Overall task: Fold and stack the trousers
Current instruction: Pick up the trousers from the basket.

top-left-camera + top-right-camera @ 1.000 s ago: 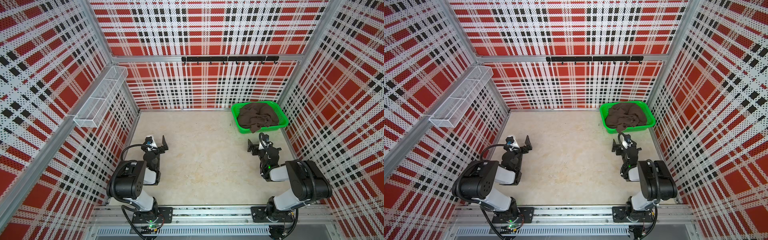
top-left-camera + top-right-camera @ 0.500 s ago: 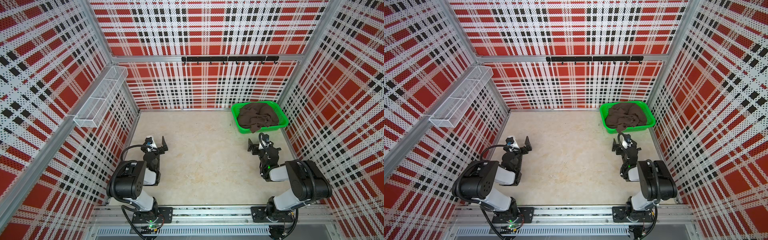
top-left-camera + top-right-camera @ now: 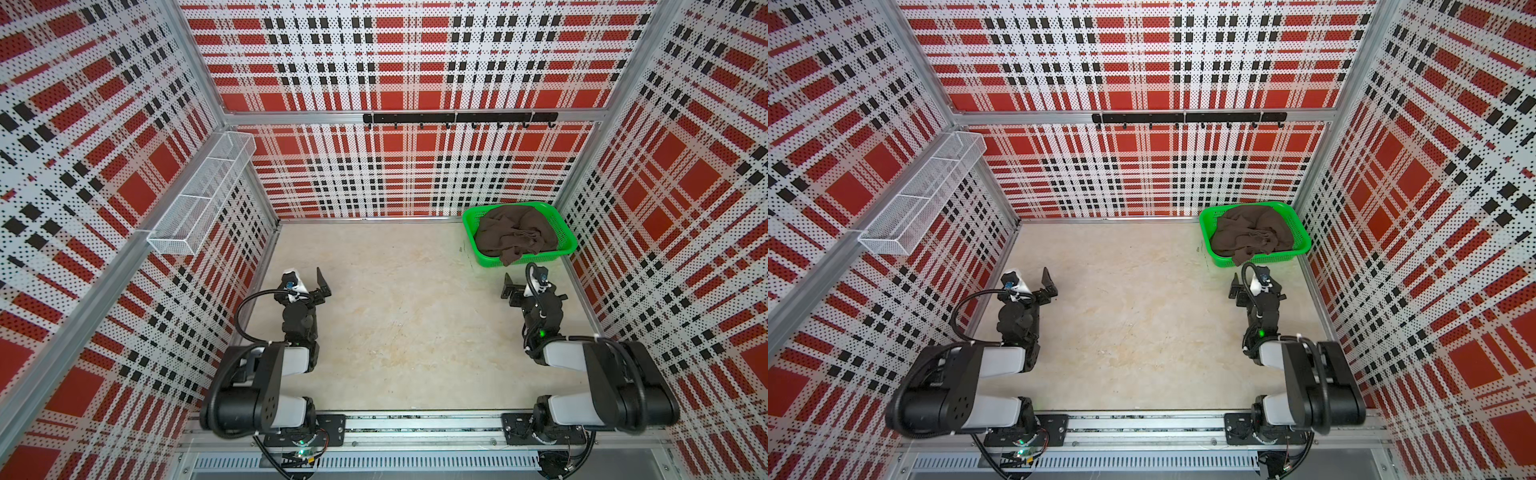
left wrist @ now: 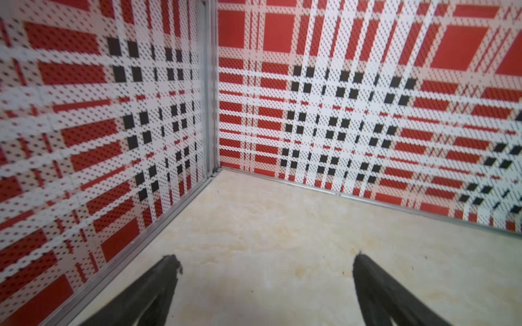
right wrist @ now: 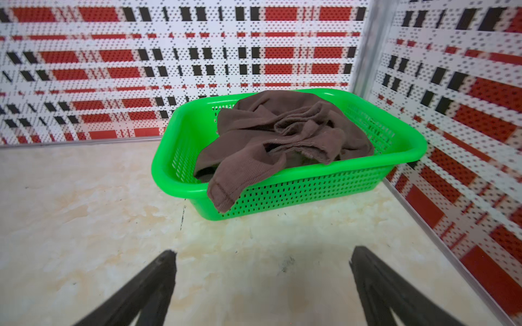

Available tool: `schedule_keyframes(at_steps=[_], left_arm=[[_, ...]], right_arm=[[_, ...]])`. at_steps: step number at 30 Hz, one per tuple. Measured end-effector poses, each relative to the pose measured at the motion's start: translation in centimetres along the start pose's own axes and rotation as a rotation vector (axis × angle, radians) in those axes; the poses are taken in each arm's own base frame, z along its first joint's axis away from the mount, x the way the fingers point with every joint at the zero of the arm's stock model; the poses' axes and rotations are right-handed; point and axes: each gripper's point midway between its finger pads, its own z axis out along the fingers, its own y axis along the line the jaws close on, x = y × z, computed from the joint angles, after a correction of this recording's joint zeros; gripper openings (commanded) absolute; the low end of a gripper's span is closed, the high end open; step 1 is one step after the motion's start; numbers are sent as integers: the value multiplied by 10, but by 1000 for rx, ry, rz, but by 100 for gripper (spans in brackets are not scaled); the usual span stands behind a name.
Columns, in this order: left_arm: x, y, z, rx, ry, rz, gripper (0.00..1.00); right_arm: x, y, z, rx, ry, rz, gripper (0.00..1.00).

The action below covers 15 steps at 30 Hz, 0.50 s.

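The dark brown trousers lie crumpled in a green basket at the far right corner in both top views. In the right wrist view one trouser leg hangs over the basket's near rim. My right gripper is well above the table just short of the basket, open and empty. On the left side, near the left wall, my left gripper is also open with only bare table between its fingers.
The beige tabletop is boxed in by plaid walls on three sides. A white wire shelf hangs on the left wall and a black hook rail on the back wall. The left wrist view faces the far left corner.
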Motion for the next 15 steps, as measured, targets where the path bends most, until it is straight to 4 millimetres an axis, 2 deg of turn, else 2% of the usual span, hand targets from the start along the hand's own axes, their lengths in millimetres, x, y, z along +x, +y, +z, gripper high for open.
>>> schedule_keyframes(at_steps=[4, 6, 7, 10, 12, 13, 15], left_arm=[[-59, -21, 19, -34, -46, -114, 92], [-79, -34, 26, -34, -33, -152, 92], [-86, -44, 28, -22, -17, -166, 92], [-92, -76, 31, 27, 61, -178, 93], [-90, -101, 32, 71, 123, -176, 94], [-86, -117, 33, 101, 163, -174, 99], [-73, -140, 32, 142, 233, -159, 100]], right_arm=[[-89, -1, 9, 34, -82, 165, 100], [-121, 3, 17, 27, -76, 229, 100], [-131, 6, 22, 23, -55, 262, 100], [-137, 14, 37, 14, 44, 341, 100], [-128, 16, 49, 33, 135, 387, 100], [-120, 16, 55, 46, 185, 407, 100], [-104, 14, 69, 77, 282, 437, 100]])
